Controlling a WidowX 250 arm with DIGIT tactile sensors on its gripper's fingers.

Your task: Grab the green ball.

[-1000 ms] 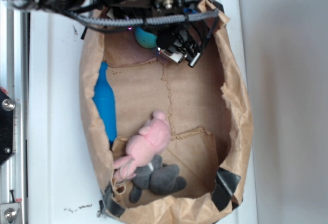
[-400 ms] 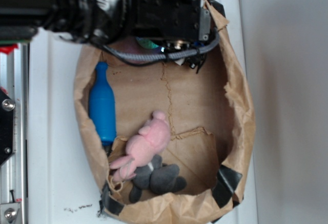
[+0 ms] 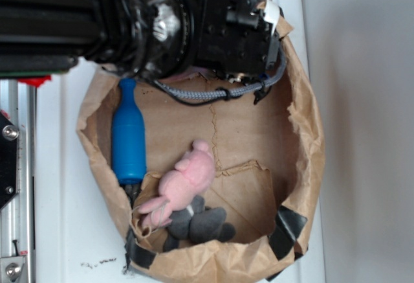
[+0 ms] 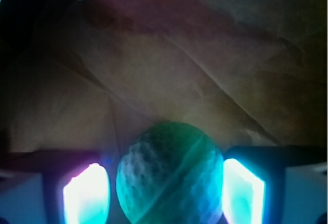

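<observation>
Paper bag (image 3: 304, 160): a crumpled brown bag lies open on a white surface (image 3: 71, 231), black tape at two of its corners, and serves as the landmark here.
Robot arm (image 3: 129, 24): black, wrapped in tape and braided cable, it reaches across the bag's top end and covers that part of the interior in the exterior view.
Blue bottle (image 3: 128, 137): lies along the bag's left wall, neck pointing toward the arm.
Pink plush (image 3: 184, 182): sprawls near the bag's lower end, resting partly over a grey plush (image 3: 204, 225).
Gripper (image 4: 166, 185): seen from the wrist camera, its two fingers (image 4: 84, 196) glow teal on either side of the ball, spread apart; whether they touch it cannot be told.
Green ball (image 4: 169, 175): a mint-green sphere with a bumpy surface sits between the fingers, against the bag's brown paper at the top end; the arm hides it in the exterior view.
</observation>
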